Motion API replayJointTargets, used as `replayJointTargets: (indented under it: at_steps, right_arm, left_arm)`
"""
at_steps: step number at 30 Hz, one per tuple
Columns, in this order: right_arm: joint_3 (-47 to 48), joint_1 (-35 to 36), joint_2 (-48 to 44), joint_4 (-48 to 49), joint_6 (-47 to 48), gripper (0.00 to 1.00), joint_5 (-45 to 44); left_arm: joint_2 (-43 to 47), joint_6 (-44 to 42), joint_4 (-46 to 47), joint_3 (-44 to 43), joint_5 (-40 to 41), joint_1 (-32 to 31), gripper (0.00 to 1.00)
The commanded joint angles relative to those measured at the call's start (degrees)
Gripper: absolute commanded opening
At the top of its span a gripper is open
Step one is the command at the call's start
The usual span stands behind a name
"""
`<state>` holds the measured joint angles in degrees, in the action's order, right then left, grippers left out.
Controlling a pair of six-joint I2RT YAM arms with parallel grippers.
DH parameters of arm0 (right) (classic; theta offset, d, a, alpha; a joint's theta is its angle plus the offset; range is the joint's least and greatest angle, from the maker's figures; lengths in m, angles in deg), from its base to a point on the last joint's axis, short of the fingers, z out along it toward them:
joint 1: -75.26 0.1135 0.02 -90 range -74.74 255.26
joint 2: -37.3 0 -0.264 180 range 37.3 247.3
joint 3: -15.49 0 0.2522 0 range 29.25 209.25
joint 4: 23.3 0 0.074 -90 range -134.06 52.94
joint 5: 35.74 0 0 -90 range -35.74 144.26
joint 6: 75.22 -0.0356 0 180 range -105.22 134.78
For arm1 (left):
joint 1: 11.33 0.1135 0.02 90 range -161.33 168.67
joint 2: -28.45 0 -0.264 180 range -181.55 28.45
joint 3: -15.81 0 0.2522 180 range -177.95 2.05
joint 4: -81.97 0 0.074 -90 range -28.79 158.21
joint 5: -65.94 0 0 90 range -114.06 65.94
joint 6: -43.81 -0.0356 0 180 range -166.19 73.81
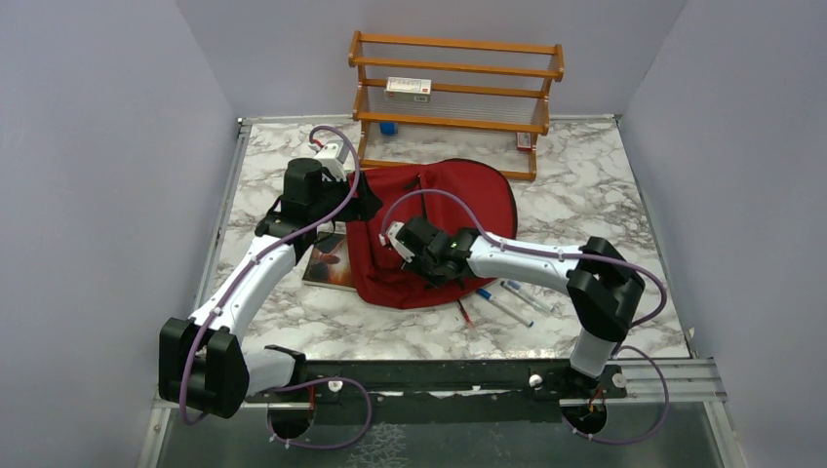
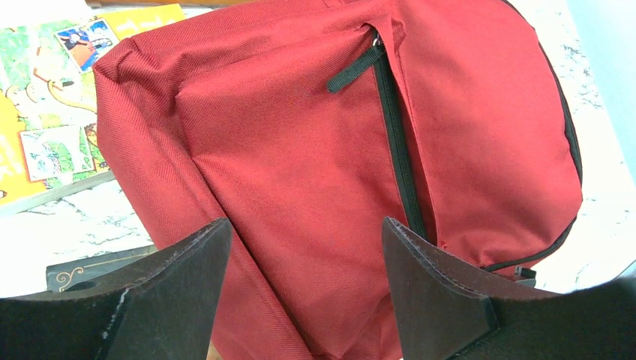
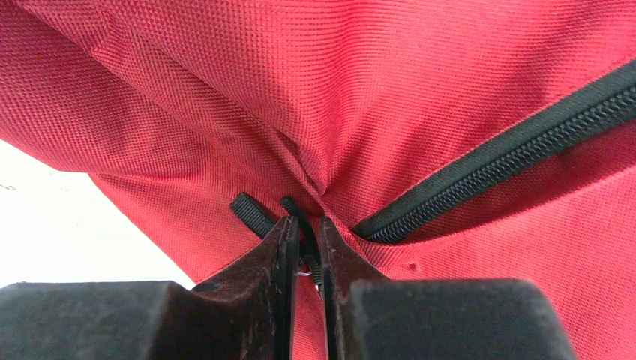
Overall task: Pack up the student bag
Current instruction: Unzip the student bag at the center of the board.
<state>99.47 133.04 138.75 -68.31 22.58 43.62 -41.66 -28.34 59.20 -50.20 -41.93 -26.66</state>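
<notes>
On the marble table (image 1: 585,205), mid-way, the dark-red fabric bag (image 1: 473,200) lies rumpled, trimmed with black zippers. The right gripper (image 3: 307,225) pinches its zipper pull (image 3: 251,213); the left gripper (image 2: 304,223) hovers spread over the cloth.

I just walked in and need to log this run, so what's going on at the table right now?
Two robot arms are working on a red backpack lying on the table. The right arm has its jaws pinched on the black zipper pull at the bag's near side. The left arm hovers over the bag with jaws open, holding nothing. A book at the bag's left edge and some pens on its right lie outside it.
</notes>
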Motion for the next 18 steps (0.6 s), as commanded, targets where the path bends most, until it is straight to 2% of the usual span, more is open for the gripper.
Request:
replayJointTargets:
  at_steps: [1,7,13,18]
  right_arm:
    - [-1.2,0.5,-4.4,3.8,-2.1,0.17,-2.5]
    - [-4.3,0.5,-9.7,7.0,-6.4,0.01,-3.2]
    - [-9.2,0.4,-14.7,11.4,-14.0,0.01,-5.1]
    - [-14.6,0.5,-19.9,16.3,-23.5,0.01,-9.8]
  left_arm:
    - [-0.3,0.3,2.0,0.4,-1.6,0.4,0.74]
    - [-0.4,0.2,2.1,0.5,-1.7,0.5,0.74]
    - [0.0,-0.7,2.3,0.6,-2.6,0.5,0.73]
    - [1.8,-1.9,5.1,1.7,-7.8,0.5,0.73]
